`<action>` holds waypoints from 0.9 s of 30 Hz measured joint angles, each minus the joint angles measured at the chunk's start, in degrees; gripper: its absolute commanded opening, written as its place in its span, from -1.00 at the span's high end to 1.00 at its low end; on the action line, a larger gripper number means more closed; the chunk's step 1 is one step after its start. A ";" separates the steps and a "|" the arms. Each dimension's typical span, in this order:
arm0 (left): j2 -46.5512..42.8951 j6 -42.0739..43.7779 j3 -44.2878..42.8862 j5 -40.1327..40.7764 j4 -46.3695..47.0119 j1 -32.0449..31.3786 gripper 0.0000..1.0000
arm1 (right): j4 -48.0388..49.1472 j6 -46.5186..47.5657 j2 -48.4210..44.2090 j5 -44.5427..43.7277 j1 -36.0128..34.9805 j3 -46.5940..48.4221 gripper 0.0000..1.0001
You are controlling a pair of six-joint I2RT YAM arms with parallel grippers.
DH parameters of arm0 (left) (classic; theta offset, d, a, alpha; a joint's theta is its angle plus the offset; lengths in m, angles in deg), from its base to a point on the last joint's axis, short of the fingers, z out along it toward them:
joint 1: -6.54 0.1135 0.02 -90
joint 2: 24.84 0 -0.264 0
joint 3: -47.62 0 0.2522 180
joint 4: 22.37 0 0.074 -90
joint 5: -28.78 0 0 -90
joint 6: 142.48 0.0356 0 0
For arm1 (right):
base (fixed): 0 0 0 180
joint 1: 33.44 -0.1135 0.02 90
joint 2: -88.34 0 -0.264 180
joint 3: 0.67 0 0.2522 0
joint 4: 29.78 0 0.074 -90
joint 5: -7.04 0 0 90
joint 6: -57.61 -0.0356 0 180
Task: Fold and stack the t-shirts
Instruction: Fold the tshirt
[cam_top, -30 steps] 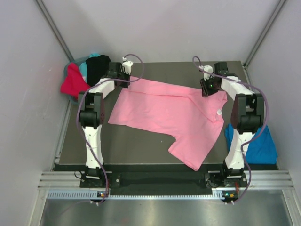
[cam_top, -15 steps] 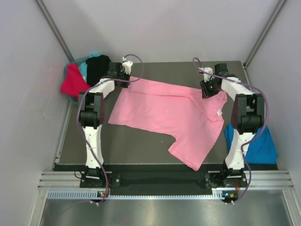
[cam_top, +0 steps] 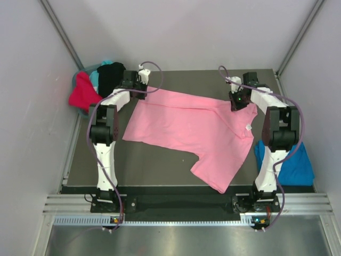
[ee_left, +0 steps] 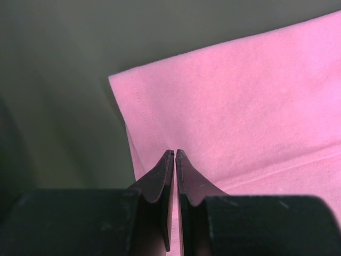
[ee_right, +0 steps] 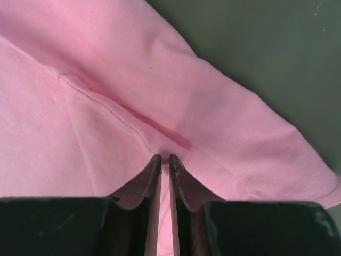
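While it lies spread across the middle of the dark table (cam_top: pixel 160 165), the pink t-shirt (cam_top: pixel 181 120) is item 1: mostly flat, its lower hem toward the left arm, 1 sleeve trailing toward the near edge, and its white neck tag (cam_top: pixel 248 128) showing near the right side.

Item 2: left gripper (ee_left: pixel 175 153), at the shirt's far-left corner. Its fingertips (ee_left: pixel 160 176) meet, jaws pressed together, with the stitched hem of the pink cloth pinched between them.

Item 3: right gripper (ee_right: pixel 164 157), at the shirt's far-right end. Its jaws stand a thin slit apart, and a ridge of pink fabric beside a seam is caught in that slit.

Item 4: blue t-shirt (cam_top: pixel 295 165), crumpled at the right edge of the table, just behind the right arm and apart from the pink one.

Item 5: heap at the far-left corner, off the table surface, holding a red t-shirt (cam_top: pixel 82 95), a teal t-shirt (cam_top: pixel 94 78) and a black t-shirt (cam_top: pixel 110 76), bunched together and touching. The black one lies just beside the left gripper in the top view.
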 measured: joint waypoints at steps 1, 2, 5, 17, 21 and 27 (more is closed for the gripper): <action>0.00 0.00 0.00 0.02 0.00 0.00 0.80 | 0.00 0.00 0.00 -0.02 0.00 0.00 0.83; 0.00 0.00 0.00 0.02 0.00 0.00 0.80 | -0.02 -0.04 0.00 -0.04 0.00 0.00 0.89; 0.00 0.02 0.00 0.15 0.00 0.00 0.80 | 0.00 -0.02 0.00 -0.04 0.00 0.00 1.00; 0.00 -0.04 0.00 -0.02 0.07 0.00 0.79 | 0.31 -0.17 -1.33 -1.05 0.02 -2.32 0.46; 0.00 -0.04 -0.02 -0.02 0.09 0.00 0.80 | 0.28 -0.17 -1.36 -1.62 0.26 -2.32 0.45; 0.00 -0.02 -0.02 0.04 0.09 -0.07 0.79 | 0.31 -0.15 -1.33 -1.90 0.26 -2.27 0.55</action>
